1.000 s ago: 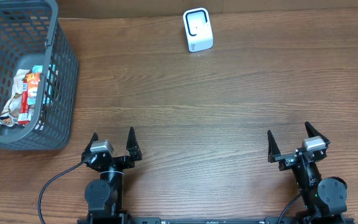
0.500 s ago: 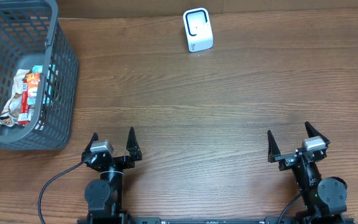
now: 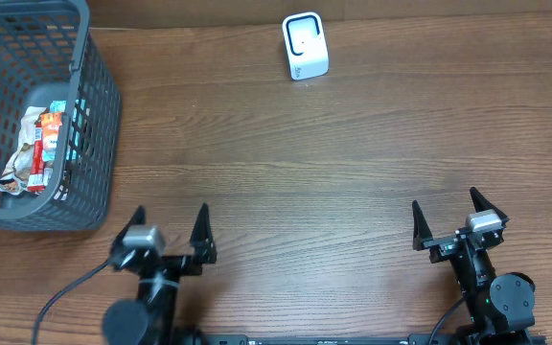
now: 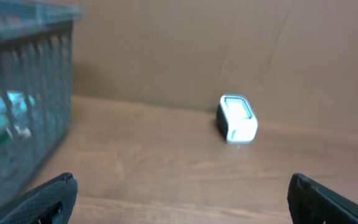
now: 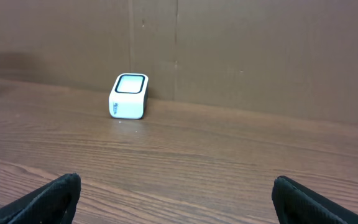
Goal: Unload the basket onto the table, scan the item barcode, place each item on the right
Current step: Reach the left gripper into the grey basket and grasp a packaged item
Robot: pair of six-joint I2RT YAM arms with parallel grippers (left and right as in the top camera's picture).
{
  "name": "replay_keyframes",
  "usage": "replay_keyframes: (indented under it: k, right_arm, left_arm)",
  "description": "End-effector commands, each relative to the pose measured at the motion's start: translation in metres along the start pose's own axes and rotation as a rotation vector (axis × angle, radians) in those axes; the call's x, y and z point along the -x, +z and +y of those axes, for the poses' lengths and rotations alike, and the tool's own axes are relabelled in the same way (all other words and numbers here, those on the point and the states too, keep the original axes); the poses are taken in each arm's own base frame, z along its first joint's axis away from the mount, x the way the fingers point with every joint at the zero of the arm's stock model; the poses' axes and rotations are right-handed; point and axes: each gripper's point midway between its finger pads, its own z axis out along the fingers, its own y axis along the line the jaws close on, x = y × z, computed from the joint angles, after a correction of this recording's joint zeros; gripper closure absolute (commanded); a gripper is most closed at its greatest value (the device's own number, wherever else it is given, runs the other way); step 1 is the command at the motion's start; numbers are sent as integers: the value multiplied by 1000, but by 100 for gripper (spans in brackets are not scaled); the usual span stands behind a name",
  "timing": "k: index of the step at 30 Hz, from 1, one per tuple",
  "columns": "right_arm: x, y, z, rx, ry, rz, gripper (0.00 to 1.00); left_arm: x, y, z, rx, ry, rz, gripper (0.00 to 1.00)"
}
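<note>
Though visible through basket point(image 3: 99, 163), items point(image 3: 38, 151) indistinct.

A white, dark-faced scanner point(image 3: 305, 46) stands upright by the table's point(image 3: 353, 163) far edge, while crumpled snack packets point(image 3: 34, 151) lie in the grey basket point(image 3: 99, 115) at its far-left corner.

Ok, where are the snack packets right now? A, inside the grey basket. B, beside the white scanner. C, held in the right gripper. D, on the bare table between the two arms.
A: the snack packets lie inside the grey basket, well away from the white scanner, and the left gripper and right gripper both stand open and empty.
</note>
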Motion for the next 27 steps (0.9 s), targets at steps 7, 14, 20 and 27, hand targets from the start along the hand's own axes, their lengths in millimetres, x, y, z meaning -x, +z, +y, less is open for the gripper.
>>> replay_keyframes:
  k: [7,14,20,27]
  right_arm:
    - [-3,1,2,12,-5,3,0]
    - [-3,1,2,12,-5,3,0]
    - [-3,1,2,12,-5,3,0]
    - [-3,1,2,12,-5,3,0]
  left_arm:
    - [100,-52,-27,-36,28,-47,0]
    - [168,-60,-40,-21,154,78,0]
    - [206,-42,-54,-56,166,246,0]
    - [209,12,-60,-93,131,468,0]
